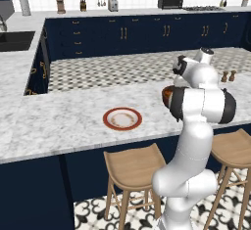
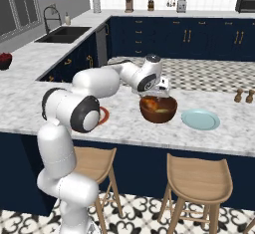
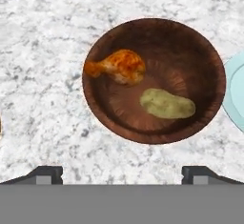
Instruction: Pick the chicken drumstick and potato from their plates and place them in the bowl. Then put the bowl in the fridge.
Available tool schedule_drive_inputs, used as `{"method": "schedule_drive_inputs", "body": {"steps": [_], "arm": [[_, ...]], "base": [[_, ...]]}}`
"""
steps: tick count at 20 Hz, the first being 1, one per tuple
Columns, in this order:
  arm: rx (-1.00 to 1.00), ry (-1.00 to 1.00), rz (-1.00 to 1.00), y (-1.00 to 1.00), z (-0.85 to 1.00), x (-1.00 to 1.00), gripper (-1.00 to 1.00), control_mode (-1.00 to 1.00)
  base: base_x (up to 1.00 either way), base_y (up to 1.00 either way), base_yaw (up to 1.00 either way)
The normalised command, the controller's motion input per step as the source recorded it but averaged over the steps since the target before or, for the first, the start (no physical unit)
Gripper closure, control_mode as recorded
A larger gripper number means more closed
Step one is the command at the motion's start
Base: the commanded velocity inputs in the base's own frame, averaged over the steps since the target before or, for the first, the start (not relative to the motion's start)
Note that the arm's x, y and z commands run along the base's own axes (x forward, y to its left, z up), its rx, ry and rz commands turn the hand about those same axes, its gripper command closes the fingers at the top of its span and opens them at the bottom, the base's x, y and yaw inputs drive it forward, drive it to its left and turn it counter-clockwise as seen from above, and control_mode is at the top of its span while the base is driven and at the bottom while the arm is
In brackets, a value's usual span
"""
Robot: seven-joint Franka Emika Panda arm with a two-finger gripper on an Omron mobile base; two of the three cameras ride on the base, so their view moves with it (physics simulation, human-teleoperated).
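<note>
The dark reddish-brown bowl (image 3: pixel 153 37) stands on the marble counter, also visible as the bowl (image 2: pixel 158 109) and, half behind my arm, the bowl (image 1: pixel 166 96). Inside it lie the orange chicken drumstick (image 3: pixel 119 66) and the yellowish potato (image 3: pixel 167 104), apart from each other. My gripper (image 3: pixel 122 173) hangs open just above the bowl with nothing between its fingers; it appears as the gripper (image 2: pixel 160 91) over the bowl's rim. The white plate with a red-brown rim (image 1: pixel 122 119) sits bare to the left. The pale blue plate (image 2: pixel 200 119) sits bare to the right. The fridge is out of view.
Two small brown shakers (image 2: pixel 244 96) stand on the counter far right. Wooden stools (image 2: pixel 199 178) line the counter's near side below its edge. A sink (image 2: pixel 62 34) is set in the far left counter.
</note>
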Motion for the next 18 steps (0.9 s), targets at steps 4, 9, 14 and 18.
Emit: {"method": "schedule_drive_inputs", "body": {"steps": [4,9,14,18], "arm": [[-0.24,0.08,0.67,0.12,0.17,-0.01,-1.0,-1.0],[-0.36,0.04,0.48,0.0,-0.43,-0.03,-1.0,-1.0],[-0.09,-0.06,0.03,-0.13,-0.34,0.05,-1.0,-1.0],[0.0,-0.04,0.0,0.01,-0.32,0.12,-1.0,-1.0]], "base": [[0.0,0.0,0.0],[0.0,0.0,0.0],[0.0,0.0,0.0],[0.0,0.0,0.0]]}}
